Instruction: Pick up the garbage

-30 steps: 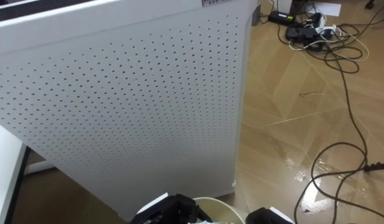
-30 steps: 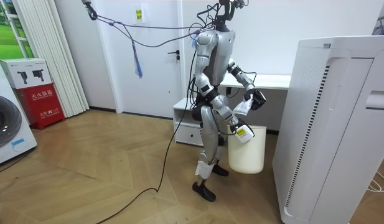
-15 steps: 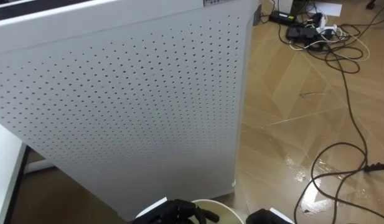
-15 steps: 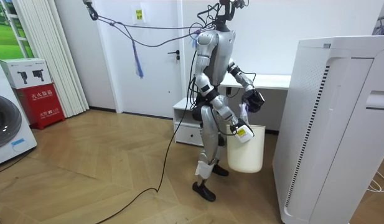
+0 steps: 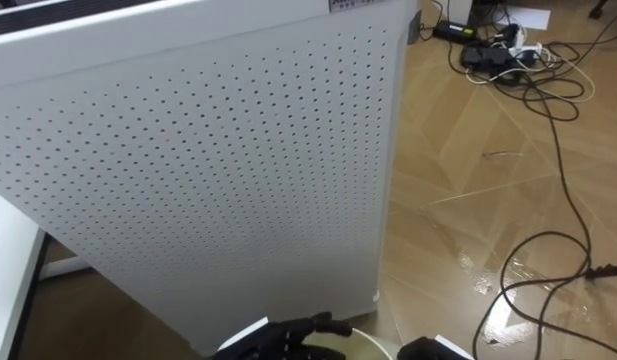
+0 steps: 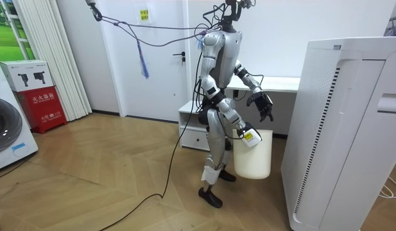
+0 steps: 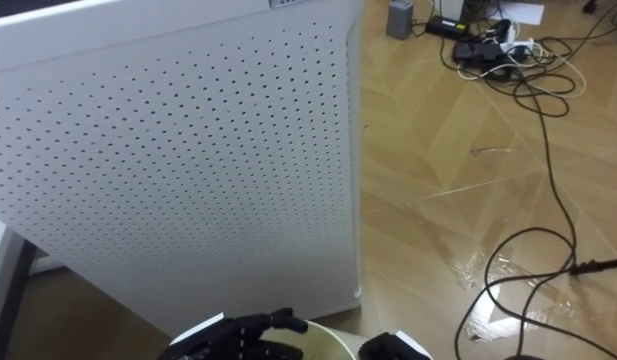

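The left hand hangs over the white bin, fingers spread wide, holding nothing. The right hand is at the bin's rim. No garbage shows. It is likely in the bin, so the next job is finding more.

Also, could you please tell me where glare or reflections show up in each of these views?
Left eye view: bright glare patches on the wooden floor at lower right. The perforated white panel is evenly lit, without hotspots. Right eye view: the same floor glare, again at lower right. Room view: soft, even light, with just a faint sheen on the floor.
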### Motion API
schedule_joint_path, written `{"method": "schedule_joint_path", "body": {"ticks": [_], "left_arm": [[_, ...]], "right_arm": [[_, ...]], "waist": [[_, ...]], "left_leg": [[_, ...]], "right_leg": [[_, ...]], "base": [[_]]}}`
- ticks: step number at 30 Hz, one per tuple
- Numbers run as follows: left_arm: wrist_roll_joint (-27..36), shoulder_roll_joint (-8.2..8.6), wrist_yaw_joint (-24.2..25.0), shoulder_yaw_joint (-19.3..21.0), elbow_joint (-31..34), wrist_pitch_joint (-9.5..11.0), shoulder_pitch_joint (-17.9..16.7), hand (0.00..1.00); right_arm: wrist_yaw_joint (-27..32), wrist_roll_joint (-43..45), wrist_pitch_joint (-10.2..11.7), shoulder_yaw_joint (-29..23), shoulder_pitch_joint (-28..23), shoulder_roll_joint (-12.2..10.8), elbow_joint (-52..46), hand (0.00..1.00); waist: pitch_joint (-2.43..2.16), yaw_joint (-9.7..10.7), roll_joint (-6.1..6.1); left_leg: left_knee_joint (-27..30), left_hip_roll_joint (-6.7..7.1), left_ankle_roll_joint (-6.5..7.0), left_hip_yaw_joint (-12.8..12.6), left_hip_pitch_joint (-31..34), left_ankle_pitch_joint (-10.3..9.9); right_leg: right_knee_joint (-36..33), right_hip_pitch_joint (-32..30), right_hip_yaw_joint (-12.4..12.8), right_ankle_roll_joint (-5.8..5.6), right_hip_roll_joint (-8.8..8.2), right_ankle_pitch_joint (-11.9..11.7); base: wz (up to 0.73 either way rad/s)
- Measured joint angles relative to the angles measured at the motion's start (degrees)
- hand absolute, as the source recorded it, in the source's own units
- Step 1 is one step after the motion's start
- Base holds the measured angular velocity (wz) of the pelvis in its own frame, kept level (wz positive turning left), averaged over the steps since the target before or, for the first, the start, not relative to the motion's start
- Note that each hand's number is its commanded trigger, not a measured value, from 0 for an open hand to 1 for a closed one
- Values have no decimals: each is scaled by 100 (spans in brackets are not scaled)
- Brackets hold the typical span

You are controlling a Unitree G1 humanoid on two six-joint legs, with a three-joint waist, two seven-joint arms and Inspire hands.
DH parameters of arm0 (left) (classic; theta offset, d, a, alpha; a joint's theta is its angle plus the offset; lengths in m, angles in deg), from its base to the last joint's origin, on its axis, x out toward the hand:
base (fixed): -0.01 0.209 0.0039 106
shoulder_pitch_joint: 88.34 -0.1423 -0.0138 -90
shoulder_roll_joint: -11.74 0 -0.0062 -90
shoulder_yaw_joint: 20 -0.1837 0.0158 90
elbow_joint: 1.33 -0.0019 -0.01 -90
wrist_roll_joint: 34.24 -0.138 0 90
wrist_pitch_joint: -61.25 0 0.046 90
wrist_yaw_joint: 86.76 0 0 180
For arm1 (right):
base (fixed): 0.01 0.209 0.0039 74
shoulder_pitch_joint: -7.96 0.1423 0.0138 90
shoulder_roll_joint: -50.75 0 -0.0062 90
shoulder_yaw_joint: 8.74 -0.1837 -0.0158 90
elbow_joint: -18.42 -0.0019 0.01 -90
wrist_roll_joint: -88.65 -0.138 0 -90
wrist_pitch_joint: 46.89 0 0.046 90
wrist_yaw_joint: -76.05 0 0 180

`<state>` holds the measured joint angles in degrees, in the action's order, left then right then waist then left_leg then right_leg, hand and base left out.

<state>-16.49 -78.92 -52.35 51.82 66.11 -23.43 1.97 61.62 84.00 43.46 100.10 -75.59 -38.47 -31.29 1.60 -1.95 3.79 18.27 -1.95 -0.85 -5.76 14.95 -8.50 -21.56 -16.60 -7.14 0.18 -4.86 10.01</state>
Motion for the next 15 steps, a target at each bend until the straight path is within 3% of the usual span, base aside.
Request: {"method": "schedule_joint_path", "body": {"ticks": [15], "left_arm": [[1, -34, 6, 134, 2, -4, -62, 0]], "right_arm": [[-9, 2, 0, -46, -159, 73, 12, 100]], "waist": [[-7, -10, 9]], "left_leg": [[-47, -7, 0, 98, -129, -1]], "right_leg": [[106, 200, -91, 8, 46, -5]], "base": [[3]]}}
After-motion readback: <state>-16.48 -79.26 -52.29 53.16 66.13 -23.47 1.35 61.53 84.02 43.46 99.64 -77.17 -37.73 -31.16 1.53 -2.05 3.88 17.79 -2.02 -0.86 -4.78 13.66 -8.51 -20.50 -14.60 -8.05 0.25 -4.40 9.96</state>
